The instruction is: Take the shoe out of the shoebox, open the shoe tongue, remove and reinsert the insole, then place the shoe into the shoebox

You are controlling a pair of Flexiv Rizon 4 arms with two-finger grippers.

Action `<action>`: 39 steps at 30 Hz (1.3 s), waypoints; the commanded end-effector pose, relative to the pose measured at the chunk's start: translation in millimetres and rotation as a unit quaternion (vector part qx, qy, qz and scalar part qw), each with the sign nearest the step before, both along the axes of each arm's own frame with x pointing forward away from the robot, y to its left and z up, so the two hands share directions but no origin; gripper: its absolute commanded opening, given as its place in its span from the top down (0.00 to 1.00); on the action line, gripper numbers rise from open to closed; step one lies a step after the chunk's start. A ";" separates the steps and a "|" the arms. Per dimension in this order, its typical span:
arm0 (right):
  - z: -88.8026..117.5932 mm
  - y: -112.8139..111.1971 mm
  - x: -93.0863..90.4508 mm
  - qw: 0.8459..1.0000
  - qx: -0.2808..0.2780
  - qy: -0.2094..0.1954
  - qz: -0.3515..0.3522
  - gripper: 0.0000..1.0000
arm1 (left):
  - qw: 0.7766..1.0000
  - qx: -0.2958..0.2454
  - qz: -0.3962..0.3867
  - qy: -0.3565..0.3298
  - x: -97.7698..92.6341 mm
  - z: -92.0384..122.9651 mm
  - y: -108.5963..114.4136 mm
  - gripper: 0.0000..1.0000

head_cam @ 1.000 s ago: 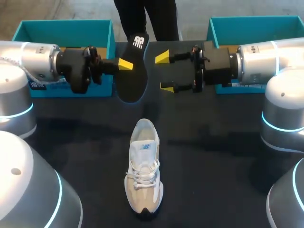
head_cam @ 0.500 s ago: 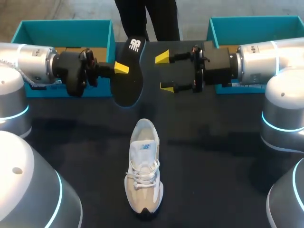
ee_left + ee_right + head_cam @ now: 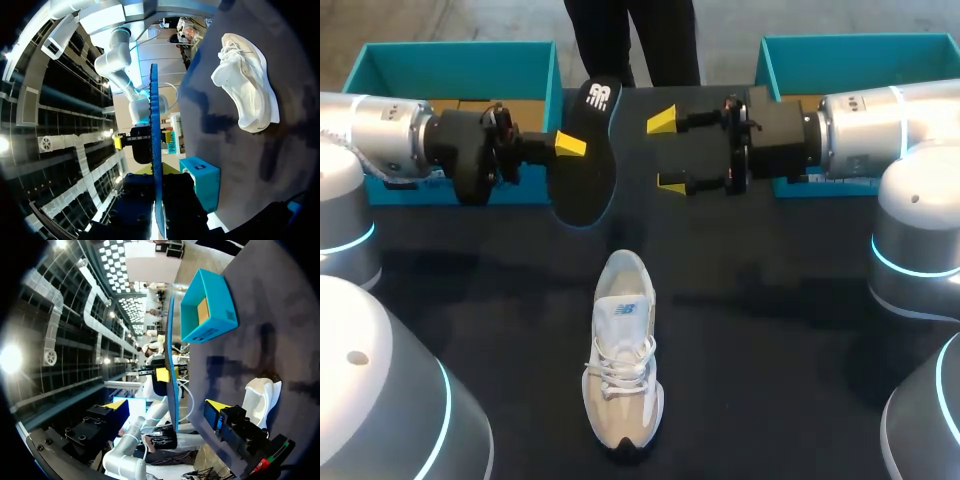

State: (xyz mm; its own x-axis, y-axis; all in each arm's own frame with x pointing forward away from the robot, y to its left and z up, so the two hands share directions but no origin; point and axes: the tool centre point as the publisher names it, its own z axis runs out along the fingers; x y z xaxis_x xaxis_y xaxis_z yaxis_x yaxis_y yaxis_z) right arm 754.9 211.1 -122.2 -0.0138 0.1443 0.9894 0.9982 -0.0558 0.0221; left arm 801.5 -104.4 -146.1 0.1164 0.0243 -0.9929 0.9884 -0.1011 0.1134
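Observation:
A black insole [image 3: 582, 160] hangs in the air above the far middle of the table, with my left gripper [image 3: 570, 145] shut on its edge. The left wrist view shows it edge-on as a thin blue-rimmed strip [image 3: 156, 150] rising from between the fingers. My right gripper [image 3: 666, 152] stands wide open just right of the insole, facing it without touching. In the right wrist view the insole [image 3: 171, 365] stands ahead of the open yellow tips. The white shoe [image 3: 622, 365] lies on the dark table nearer me, toe toward me, apart from both grippers.
An open teal shoebox [image 3: 460, 70] stands at the far left behind my left arm. A second teal box [image 3: 850, 50] sits at the far right behind my right arm. Dark tabletop [image 3: 770, 330] surrounds the shoe.
My left arm has carried the insole a little to the left and slightly nearer me, away from the right gripper. The right arm and the shoe have not moved.

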 end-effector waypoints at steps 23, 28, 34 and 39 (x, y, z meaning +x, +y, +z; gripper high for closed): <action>-8.4 27.2 1.5 1.000 -0.017 -0.014 0.010 0.00 | 1.000 -0.003 -0.001 -0.001 -1.7 -0.1 0.9 1.00; -17.4 35.2 2.9 1.000 -0.013 -0.015 0.021 0.00 | 1.000 -0.013 0.002 -0.009 -2.8 -0.3 0.7 1.00; -24.3 44.7 3.6 0.999 -0.012 -0.011 0.027 0.07 | 1.000 -0.019 0.009 -0.016 -2.6 -0.8 -0.9 1.00; -26.9 48.1 4.2 0.999 -0.013 -0.012 0.032 0.17 | 1.000 -0.017 0.008 -0.017 -2.6 -4.4 -7.3 1.00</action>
State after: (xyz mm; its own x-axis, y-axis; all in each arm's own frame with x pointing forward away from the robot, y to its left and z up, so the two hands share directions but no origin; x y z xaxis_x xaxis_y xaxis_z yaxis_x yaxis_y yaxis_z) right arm 756.1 252.1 -148.1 -0.0457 0.1682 0.9847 0.9990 0.0067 0.0452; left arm 799.3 -107.3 -149.0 0.1467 -0.0063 -0.9892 0.9856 -0.0842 0.1467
